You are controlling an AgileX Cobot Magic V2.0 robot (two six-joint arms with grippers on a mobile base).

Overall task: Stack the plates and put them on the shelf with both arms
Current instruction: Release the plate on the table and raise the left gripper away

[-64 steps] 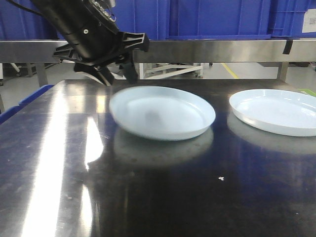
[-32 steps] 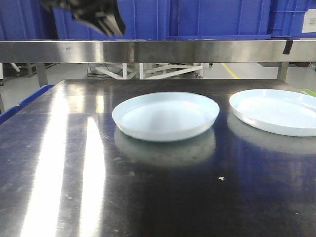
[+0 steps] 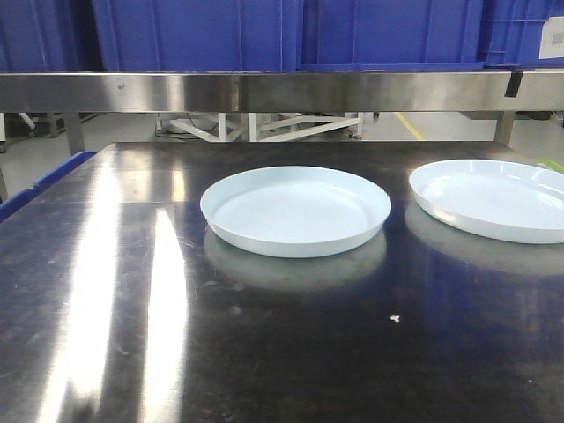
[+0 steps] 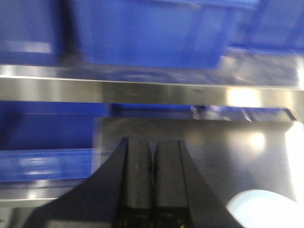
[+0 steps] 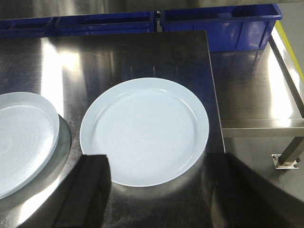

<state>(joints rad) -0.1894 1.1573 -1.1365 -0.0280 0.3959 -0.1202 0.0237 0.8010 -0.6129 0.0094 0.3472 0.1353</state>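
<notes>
Two pale blue-white plates lie flat and apart on the dark steel table: one in the middle point(image 3: 295, 210), one at the right point(image 3: 493, 198). Neither arm shows in the front view. In the left wrist view my left gripper point(image 4: 153, 142) is shut with nothing between its fingers, raised and facing the shelf point(image 4: 142, 89); a plate's edge point(image 4: 261, 209) shows at the bottom right. My right gripper point(image 5: 164, 164) hangs open above the near rim of the right plate point(image 5: 142, 128), touching nothing. The other plate point(image 5: 23, 137) lies to its left.
The steel shelf rail point(image 3: 282, 90) crosses the back of the table, with blue bins point(image 3: 388, 31) on top. More blue bins point(image 5: 218, 28) stand beyond the table. The table's right edge and a lower steel frame point(image 5: 256, 126) lie just past the right plate.
The left arm, low behind the middle plate a second ago, has risen out of the front view. The middle plate, tilted and blurred then, now rests flat.
</notes>
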